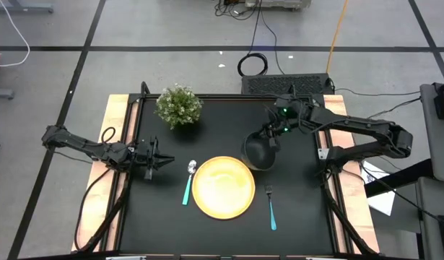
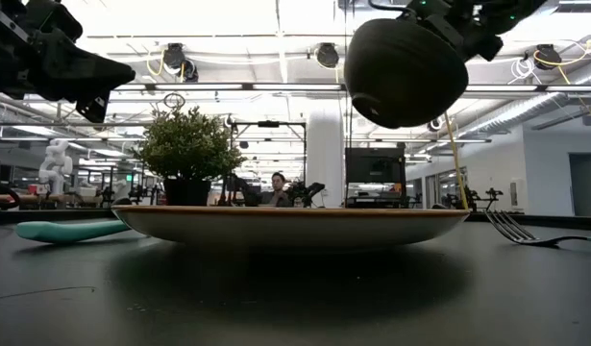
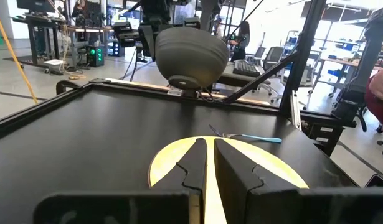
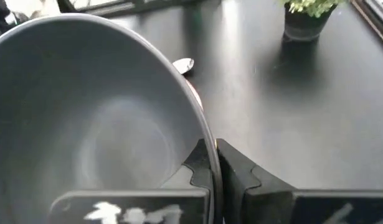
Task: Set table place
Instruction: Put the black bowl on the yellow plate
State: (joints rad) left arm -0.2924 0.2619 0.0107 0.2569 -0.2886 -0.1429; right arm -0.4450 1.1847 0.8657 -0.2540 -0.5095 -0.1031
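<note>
Carrying rigid, smooth black bowl (image 1: 261, 152) by rim, right gripper (image 4: 211, 163) clamped; aloft beside round yellow plate (image 1: 223, 188). Left gripper (image 3: 207, 163) fingers together, worktop's left edge.

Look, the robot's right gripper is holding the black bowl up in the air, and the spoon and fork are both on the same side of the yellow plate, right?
Not quite. The right gripper does hold the bowl in the air, but the high view shows the spoon and the fork on opposite sides of the plate.
</note>
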